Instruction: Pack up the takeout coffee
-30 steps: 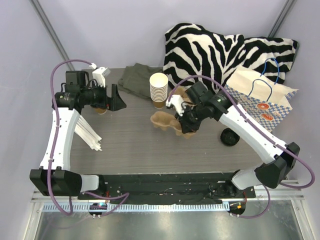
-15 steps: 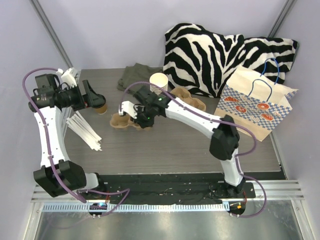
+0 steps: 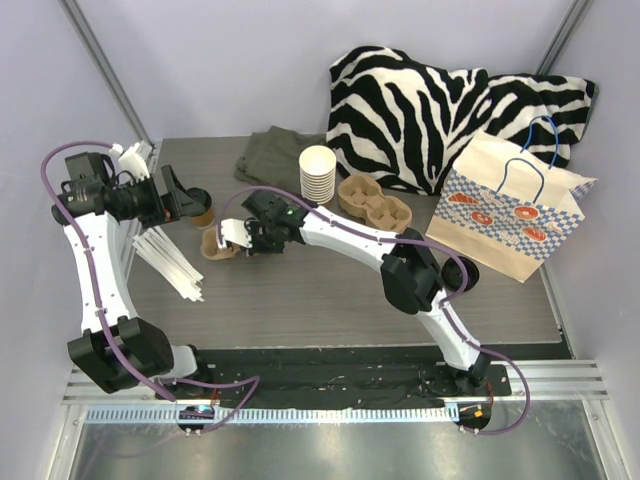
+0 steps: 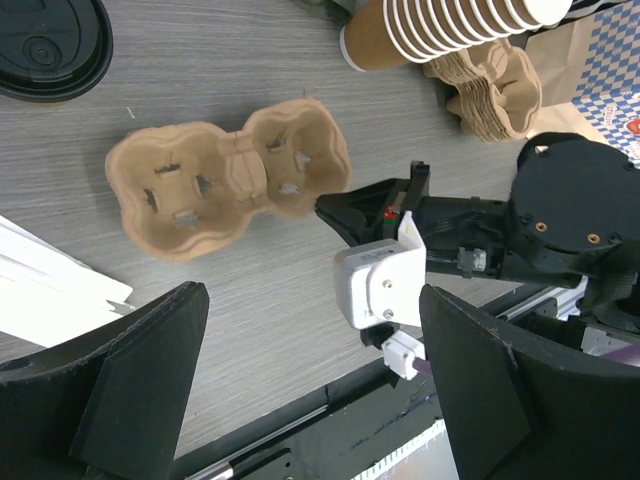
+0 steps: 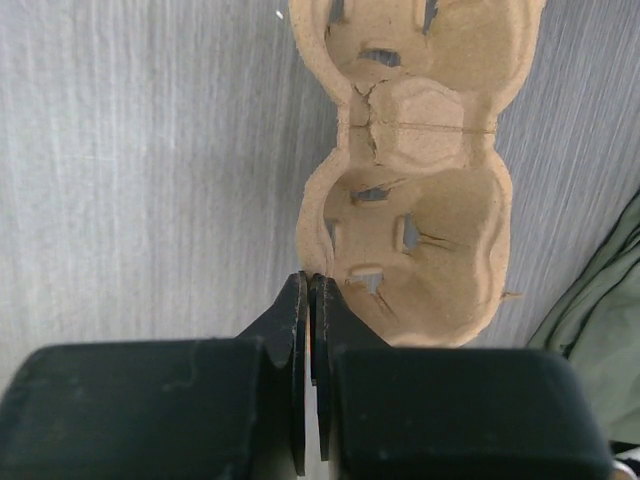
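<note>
One grey worktop [image 3: 300, 300], with lots on it.

One takeout coffee [image 3: 204, 213] – brown cup, black lid on top. Stands upright on the left part of the worktop, toward the back. Sits just beside the left hand [image 3: 178, 192] and near the cup tray [image 3: 218, 245].

Left hand spread wide apart, its two black fingers [image 4: 130, 380] far from each other. Points toward the cup tray.

Right hand [image 3: 240, 240] squeezed together on the rim of the cup tray, pinching the thin edge. One tray there, with two holes, both facing up. Held just above the worktop, between the coffee and the right hand.

More things behind and beside:
- one pile of trays [image 3: 375, 200] at the back – too tight to count
- one tall pile of cups [image 3: 318, 175] just left of that pile
- one bunch of long white sticks [image 3: 170, 262] at the left edge, hard to count
- one paper bag [image 3: 500, 215] with blue squares, on the right
- one zebra cloth [image 3: 430, 100] at the back
- one green cloth [image 3: 268, 155] beside the pile of cups
- one loose black lid [image 3: 466, 272], partly hidden by the right arm [image 3: 350, 232]
</note>
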